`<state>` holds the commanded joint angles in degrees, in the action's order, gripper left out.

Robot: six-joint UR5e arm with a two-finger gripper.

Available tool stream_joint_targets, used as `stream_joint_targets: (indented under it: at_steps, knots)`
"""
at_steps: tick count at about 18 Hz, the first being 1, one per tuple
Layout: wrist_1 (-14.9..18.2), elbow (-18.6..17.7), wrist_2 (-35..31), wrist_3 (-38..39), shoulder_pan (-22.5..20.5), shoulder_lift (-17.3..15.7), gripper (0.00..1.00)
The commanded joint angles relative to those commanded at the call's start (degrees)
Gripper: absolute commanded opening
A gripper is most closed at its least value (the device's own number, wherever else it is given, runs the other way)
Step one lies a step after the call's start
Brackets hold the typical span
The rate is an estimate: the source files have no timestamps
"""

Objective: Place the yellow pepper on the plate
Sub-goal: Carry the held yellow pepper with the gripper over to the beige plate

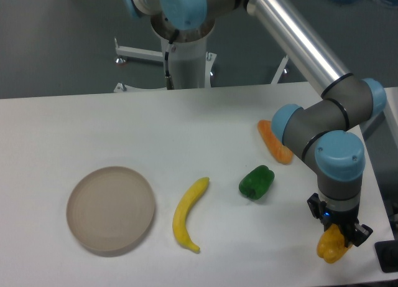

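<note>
Down in the lower right of the frame, the gripper (339,236) points at the table with its dark fingers closed around the top of the yellow pepper (331,246). The pepper hangs from the fingers, its lobed yellow-orange body showing below and to the left of them, close to the table's front right corner. Whether its underside touches the table (205,131) or hangs above it cannot be told from this angle.

Above the gripper rises the arm's wrist, a grey cylinder with a blue cap, and from there the grey joints and a long silver tube run up and to the left toward the arm's base at the top centre of the frame, behind the far edge of the white table.

Left of the wrist, near the middle of the table, lies a green pepper (256,182), apart from everything else. Above and to the right of it an orange carrot (274,141) lies partly hidden behind the arm's elbow joint. Further left, a long curved yellow banana (188,213) lies on its side, with one end towards the front edge.

At the lower left sits the plate (111,209), a round tan disc with a low rim, nothing on it. It is well apart from the held pepper, with the curved yellow banana and the green pepper lying between them.
</note>
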<state>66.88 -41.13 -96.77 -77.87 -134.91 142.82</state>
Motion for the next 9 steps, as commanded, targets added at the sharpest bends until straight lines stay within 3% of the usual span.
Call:
stream_joint_targets:
  at_steps: [6,9]
  knots:
    - [0.44,-0.70,0.53,1.13,2.02,-1.14,0.38]
    - [1.31,-4.64,0.61,5.61,3.77,-3.94,0.38]
